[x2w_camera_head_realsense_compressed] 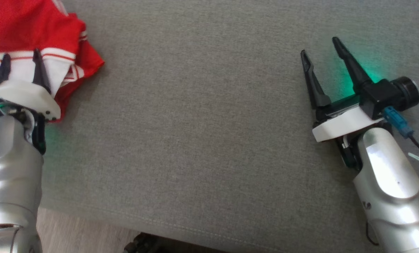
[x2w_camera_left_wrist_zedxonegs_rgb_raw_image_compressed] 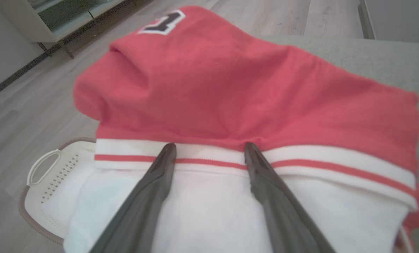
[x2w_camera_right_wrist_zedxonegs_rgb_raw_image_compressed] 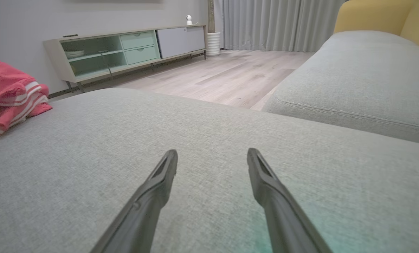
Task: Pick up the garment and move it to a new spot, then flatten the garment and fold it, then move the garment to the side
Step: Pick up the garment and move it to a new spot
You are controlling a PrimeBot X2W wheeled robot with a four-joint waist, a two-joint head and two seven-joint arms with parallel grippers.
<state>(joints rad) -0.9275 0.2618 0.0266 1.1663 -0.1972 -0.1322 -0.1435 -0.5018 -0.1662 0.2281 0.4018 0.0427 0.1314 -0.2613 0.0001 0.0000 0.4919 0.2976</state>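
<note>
Left gripper [x2w_camera_left_wrist_zedxonegs_rgb_raw_image_compressed: 210, 148] hangs with fingers spread over the white, striped edge of the folded red garment [x2w_camera_head_realsense_compressed: 26, 28], which lies at the left end of the grey sofa cushion [x2w_camera_head_realsense_compressed: 195, 140]. Right gripper [x2w_camera_head_realsense_compressed: 320, 46], fingers also apart and holding nothing, hovers over bare cushion well away from it.

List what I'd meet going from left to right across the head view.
garment → bare stretch of grey cushion → right hand, open above the cushion. The left hand overlaps the garment, so it has no clear place in the order.
</note>
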